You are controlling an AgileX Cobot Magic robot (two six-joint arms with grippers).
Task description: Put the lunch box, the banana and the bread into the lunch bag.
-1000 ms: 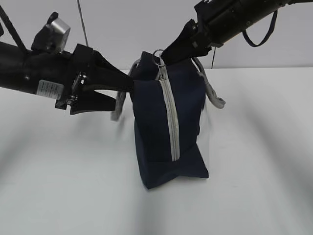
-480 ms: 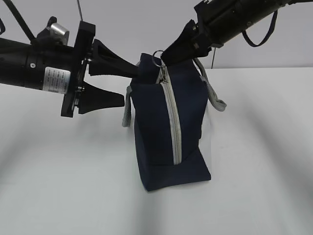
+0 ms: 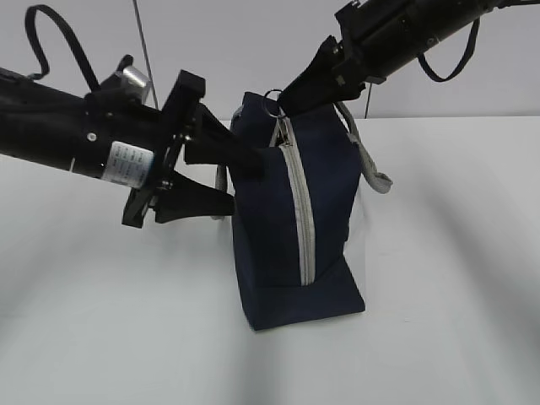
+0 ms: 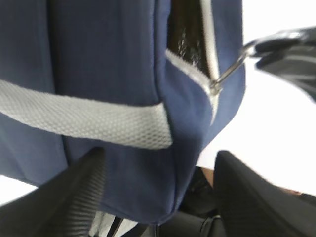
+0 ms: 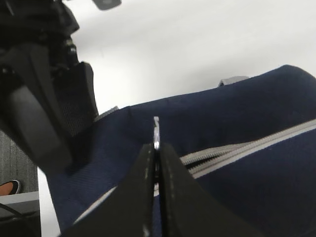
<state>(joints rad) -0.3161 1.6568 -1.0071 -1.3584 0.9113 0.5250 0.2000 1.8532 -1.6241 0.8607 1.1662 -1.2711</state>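
I've got the right pincer (image 3: 283,99) pinched together on the ring pull (image 5: 156,132) to work the zipper, while the left pincer (image 3: 229,179), jaws apart, straddles the left upper corner of the lunch bag (image 3: 274,228) standing mid-bench (image 3: 456,278) to brace it.

One lunch bag (image 3: 291,219) is standing on one white table (image 3: 439,253). The bag is carrying one grey zipper (image 3: 299,202) with one metal ring pull (image 3: 272,99), and two grey webbing handles are showing, one on the left (image 3: 221,190) and one on the right (image 3: 371,160). Two black grippers are appearing: the left gripper (image 3: 229,181) and the right gripper (image 3: 291,94). One cable loop is hanging from each arm, two in all.
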